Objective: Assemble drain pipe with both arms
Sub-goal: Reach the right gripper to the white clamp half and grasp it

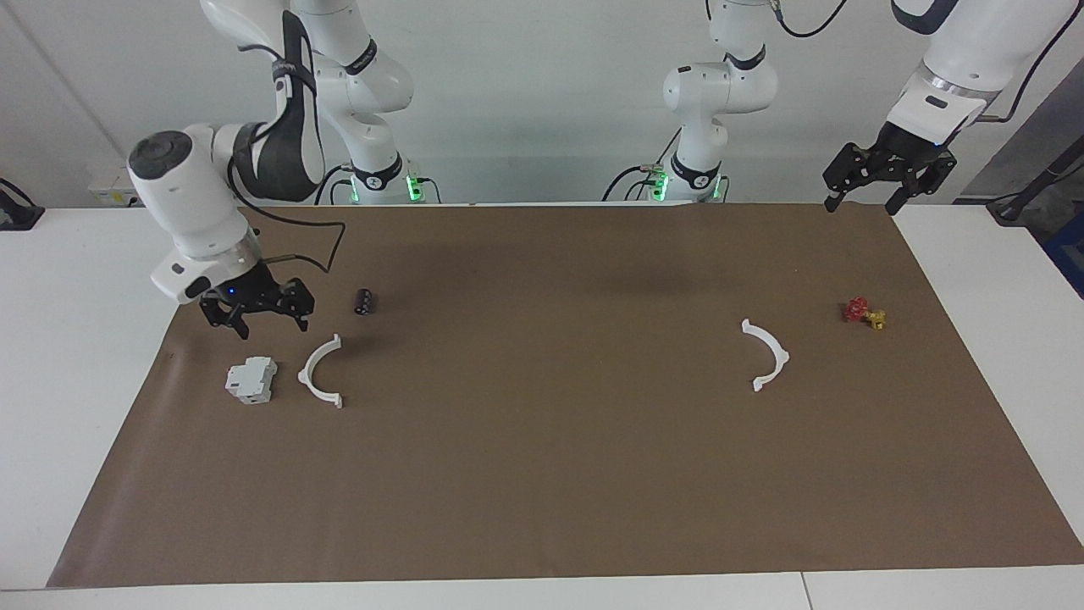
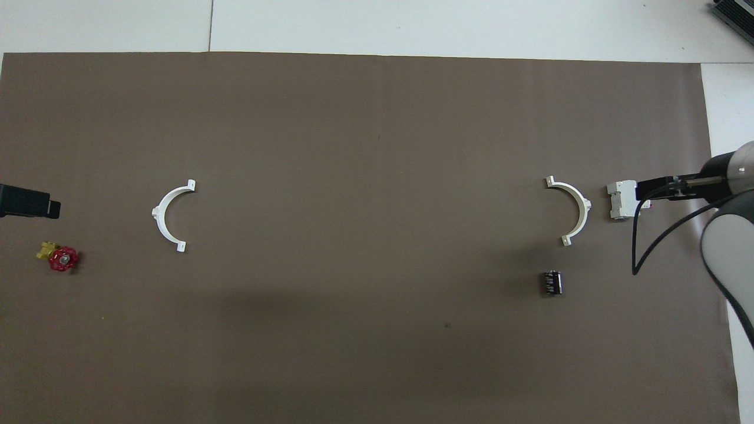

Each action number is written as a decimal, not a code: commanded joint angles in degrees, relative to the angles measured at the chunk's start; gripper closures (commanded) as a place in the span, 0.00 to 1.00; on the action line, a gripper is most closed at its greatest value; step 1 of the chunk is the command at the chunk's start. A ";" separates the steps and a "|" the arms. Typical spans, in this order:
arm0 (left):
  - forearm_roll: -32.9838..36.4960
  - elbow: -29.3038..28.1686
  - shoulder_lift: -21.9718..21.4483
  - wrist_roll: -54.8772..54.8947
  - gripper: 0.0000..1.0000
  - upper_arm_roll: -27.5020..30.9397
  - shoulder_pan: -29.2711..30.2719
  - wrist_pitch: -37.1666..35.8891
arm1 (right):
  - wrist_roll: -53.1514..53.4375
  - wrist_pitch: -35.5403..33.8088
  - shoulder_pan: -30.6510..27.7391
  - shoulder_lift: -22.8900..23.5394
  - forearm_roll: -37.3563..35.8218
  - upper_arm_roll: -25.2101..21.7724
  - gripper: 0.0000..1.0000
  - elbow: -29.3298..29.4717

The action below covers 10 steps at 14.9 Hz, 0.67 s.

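The two halves of the drain pipe lie flat on the brown mat (image 1: 542,474), well apart and not yet joined. One half-ring (image 1: 322,371) is seen at centre left of the facing frame, just beside a grey-white blocky box (image 1: 251,379), with a small black cylinder (image 1: 364,301) a little above it. The other half-ring (image 1: 766,354) sits at centre right of that frame, near a red and yellow valve piece (image 1: 864,313).

The right gripper (image 1: 257,315) is held low at the left of the facing frame, over the mat just above the box and the nearby half-ring; its fingers are spread and nothing is held. The left gripper (image 1: 889,174) hangs high at the upper right of the frame, over the mat's corner, fingers likewise spread and empty.

The step in hand is judged to be the first approach: the right arm to its own half-ring. The pieces are thin and lie flat, so a pinch across the band is probably best taken at mid-arc, where a small lug is seen, with the end tabs left free for mating. On the right arm's side the box is crowded against the arc; a descent from the open, inner side of the curve would likely avoid a knock. The open sides are turned towards each other, so neither half should need much turning before the tabs are brought together.
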 commanded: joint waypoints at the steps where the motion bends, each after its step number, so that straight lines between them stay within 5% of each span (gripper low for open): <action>1: -0.52 0.83 0.41 0.17 0.00 -0.32 0.81 -0.87 | -4.46 5.52 -0.27 5.19 1.40 0.28 0.00 0.30; 10: -0.43 0.75 0.41 0.17 0.00 -0.41 0.81 -0.95 | -10.00 11.51 -0.62 5.30 1.66 1.07 0.08 -7.61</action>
